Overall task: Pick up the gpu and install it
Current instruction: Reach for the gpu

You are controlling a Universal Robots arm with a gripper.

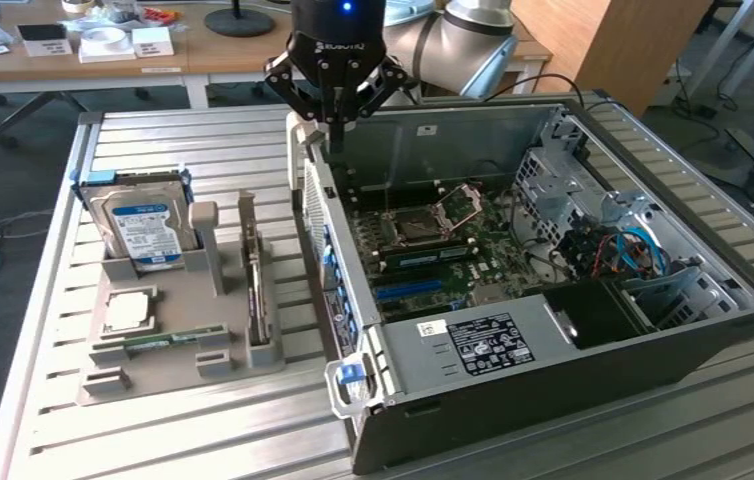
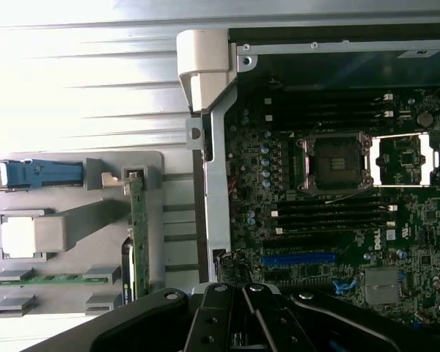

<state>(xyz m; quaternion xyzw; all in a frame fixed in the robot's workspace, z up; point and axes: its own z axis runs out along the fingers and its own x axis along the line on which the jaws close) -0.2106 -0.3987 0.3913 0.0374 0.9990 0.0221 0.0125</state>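
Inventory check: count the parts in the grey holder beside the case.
4: blue-labelled silver hard drive upright, square silver processor, narrow green RAM stick, thin green gpu card on edge nearest the case.

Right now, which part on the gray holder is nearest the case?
The gpu, the thin card standing on edge; the hard drive, CPU and RAM stick sit farther off.

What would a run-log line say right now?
gripper: shut, holding nothing | place: over computer case edge | gpu: on edge in grey holder, not gripped
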